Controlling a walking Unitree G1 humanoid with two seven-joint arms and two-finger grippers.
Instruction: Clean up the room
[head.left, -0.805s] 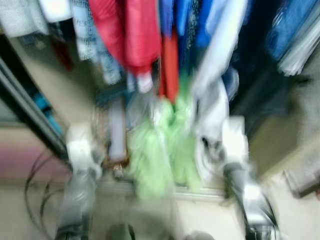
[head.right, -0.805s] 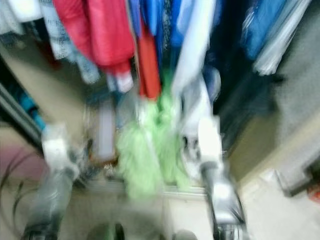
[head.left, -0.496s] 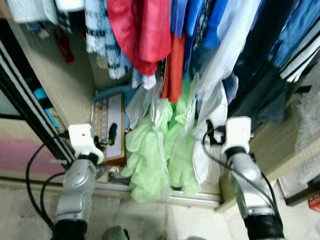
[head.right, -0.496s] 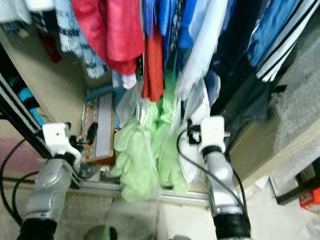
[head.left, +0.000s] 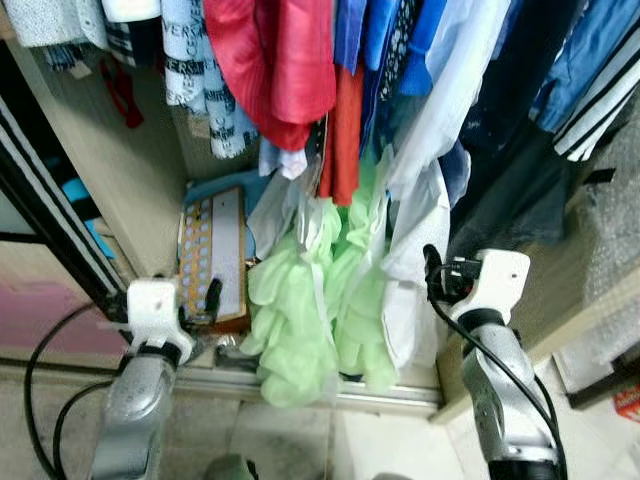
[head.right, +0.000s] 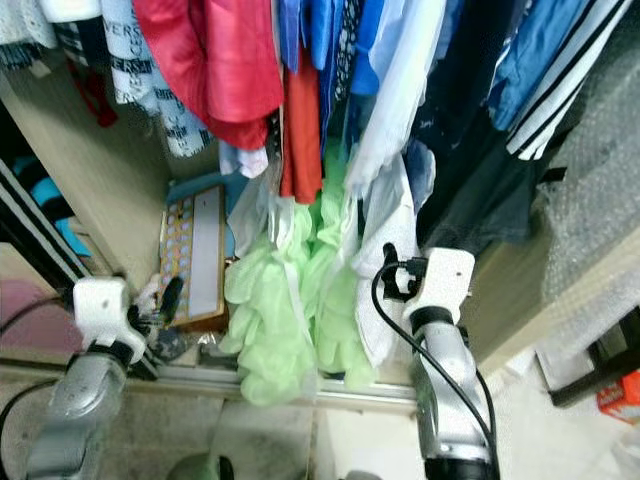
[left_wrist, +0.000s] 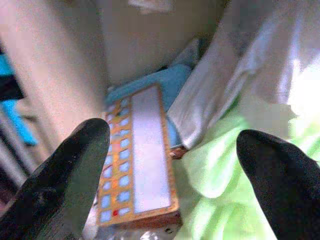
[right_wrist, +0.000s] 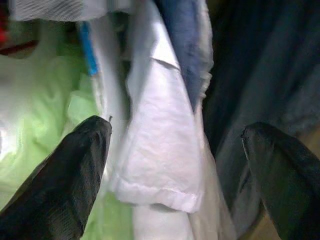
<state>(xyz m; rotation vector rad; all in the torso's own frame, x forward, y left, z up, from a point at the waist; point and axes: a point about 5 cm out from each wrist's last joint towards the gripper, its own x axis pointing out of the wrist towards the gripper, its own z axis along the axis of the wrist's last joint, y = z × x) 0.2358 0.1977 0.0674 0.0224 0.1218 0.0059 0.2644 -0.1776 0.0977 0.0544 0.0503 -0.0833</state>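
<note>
I face an open wardrobe full of hanging clothes. A pale green garment (head.left: 300, 310) hangs down to the wardrobe floor in the middle, beside a white shirt (head.left: 410, 270) and a red jacket (head.left: 280, 60). An orange-framed board with coloured squares (head.left: 215, 255) leans at the bottom left. My left gripper (left_wrist: 172, 180) is open, low in front of that board (left_wrist: 137, 160). My right gripper (right_wrist: 175, 175) is open too, just in front of the white shirt's hem (right_wrist: 160, 165). Neither holds anything.
The wardrobe's beige side wall (head.left: 110, 170) and dark sliding-door frame (head.left: 40, 230) stand at the left. A metal door track (head.left: 330, 395) runs along the floor. Dark and blue striped garments (head.left: 560, 90) hang at the right, beside a bubble-wrapped object (head.left: 610, 290).
The blur has cleared as the camera settled. My left arm has dropped lower and slightly left; my right arm has shifted right and a little lower. Both grippers stay open.
</note>
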